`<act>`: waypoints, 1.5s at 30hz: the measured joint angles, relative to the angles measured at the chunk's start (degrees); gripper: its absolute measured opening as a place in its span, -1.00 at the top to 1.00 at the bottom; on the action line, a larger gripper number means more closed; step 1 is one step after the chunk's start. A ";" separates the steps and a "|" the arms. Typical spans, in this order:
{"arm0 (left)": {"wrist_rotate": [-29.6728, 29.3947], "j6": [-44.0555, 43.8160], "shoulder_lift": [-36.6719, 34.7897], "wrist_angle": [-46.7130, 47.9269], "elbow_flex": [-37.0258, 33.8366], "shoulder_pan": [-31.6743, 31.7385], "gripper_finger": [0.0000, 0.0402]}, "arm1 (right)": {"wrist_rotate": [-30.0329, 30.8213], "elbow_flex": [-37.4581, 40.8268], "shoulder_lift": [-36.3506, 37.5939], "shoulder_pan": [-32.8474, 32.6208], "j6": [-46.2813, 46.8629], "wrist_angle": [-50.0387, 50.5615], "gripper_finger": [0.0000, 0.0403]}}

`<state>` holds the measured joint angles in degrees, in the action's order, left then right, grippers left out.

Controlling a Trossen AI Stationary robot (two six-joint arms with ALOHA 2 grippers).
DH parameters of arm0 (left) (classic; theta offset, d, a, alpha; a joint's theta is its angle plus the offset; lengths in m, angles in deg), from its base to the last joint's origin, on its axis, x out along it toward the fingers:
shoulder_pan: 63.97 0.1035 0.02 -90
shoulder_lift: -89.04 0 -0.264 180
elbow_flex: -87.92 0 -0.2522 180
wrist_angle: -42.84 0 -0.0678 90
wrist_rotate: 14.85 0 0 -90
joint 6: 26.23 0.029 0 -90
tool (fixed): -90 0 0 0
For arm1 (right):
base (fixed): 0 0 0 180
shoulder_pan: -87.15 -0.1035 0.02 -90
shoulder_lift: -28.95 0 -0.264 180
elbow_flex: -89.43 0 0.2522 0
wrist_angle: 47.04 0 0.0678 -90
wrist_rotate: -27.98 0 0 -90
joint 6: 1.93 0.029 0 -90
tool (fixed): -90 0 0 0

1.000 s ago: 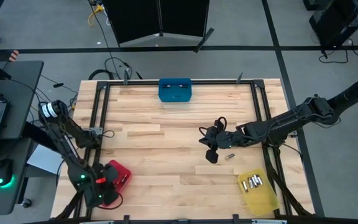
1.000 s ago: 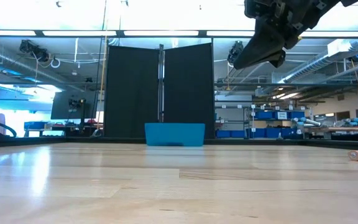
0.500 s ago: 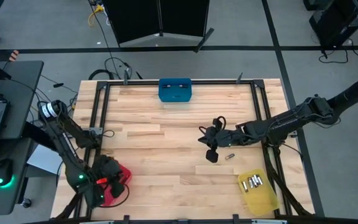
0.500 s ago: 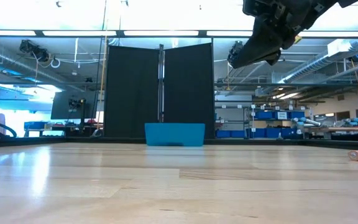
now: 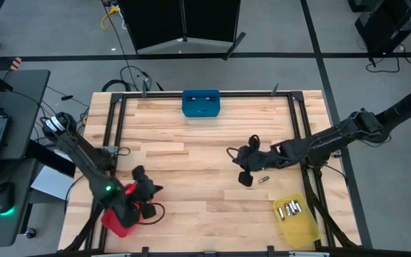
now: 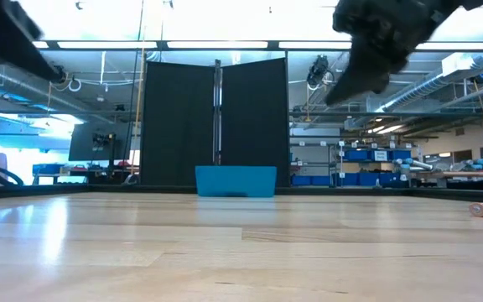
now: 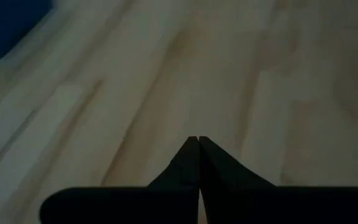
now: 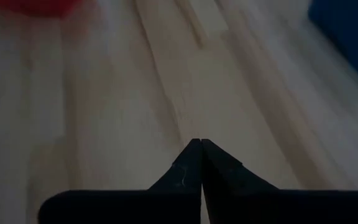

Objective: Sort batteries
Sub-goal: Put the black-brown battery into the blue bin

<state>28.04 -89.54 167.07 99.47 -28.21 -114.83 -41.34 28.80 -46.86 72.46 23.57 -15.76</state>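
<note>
One battery (image 5: 264, 179) lies loose on the table, toward its right edge, a small silvery cylinder lying on its side with a darker end. A few silvery cells (image 5: 290, 209) sit in the yellow bin (image 5: 296, 222) at the near right corner. The right gripper (image 5: 246, 177) hovers just beside the loose one, jaws pinched together on nothing. It needs to open wide, drop straight over the middle and close across the cylinder so it can't roll. The left gripper (image 5: 150, 191), jaws closed and empty, sits by the red bin (image 5: 117, 218) near the left corner.
</note>
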 joint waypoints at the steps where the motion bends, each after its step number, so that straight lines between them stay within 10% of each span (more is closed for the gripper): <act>1: 0.91 5.15 -0.57 -4.97 -1.38 1.27 0.98 | 0.31 0.00 0.00 -0.54 1.56 2.10 0.94; 9: 16.30 39.82 -3.32 -50.10 -17.69 14.19 0.99 | 0.21 0.00 0.00 -6.62 12.12 13.16 0.91; 16: 32.46 52.28 -3.34 -79.09 -27.15 25.51 0.98 | -5.83 0.00 0.00 -10.97 23.34 24.51 0.84; 45: 33.45 59.22 -3.21 -78.93 -27.98 30.63 0.97 | -14.40 9.51 -0.04 -9.07 2.61 26.08 0.32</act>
<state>61.48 -30.32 163.86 20.55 -56.19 -84.20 -55.74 38.31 -46.90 63.39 26.18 10.33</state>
